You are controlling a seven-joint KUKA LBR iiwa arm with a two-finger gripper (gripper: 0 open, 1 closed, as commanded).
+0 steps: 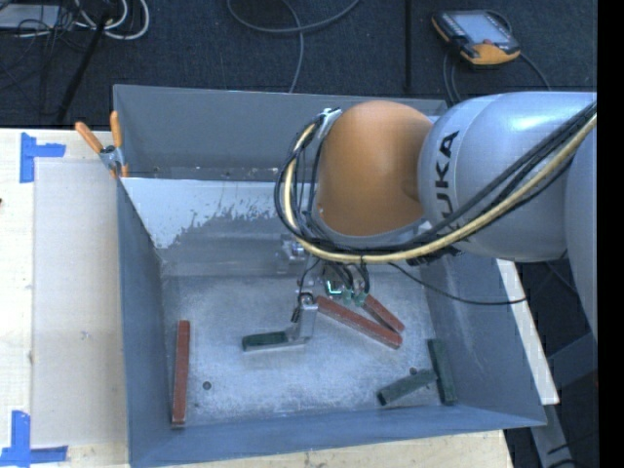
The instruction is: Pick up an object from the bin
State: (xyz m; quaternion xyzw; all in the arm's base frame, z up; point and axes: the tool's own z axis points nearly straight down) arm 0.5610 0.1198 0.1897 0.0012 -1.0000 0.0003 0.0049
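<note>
The arm [507, 174] reaches into the bin [136, 261], and its gripper [304, 326] is low, close to the floor near the middle. It stands at the right end of a dark grey bar [268, 340], which lies flat and almost level across the view. Just to the right of it, 2 red-brown bars [359, 323] lie side by side, slanting down to the right, with their upper ends near the gripper. I cannot tell whether the gripper is wide or narrow, because the orange cover [375, 169] and the cables [292, 193] above hide much of it. Nothing is lifted: the dark grey bar rests on the floor. So I judge that the pick is at the approach or closing step, and the grasp and the lift are not yet done. The other things lie well apart from the gripper: 1 red-brown stick [180, 373] along the left wall, and 2 dark green bars [408, 388] near the lower right corner.
</note>
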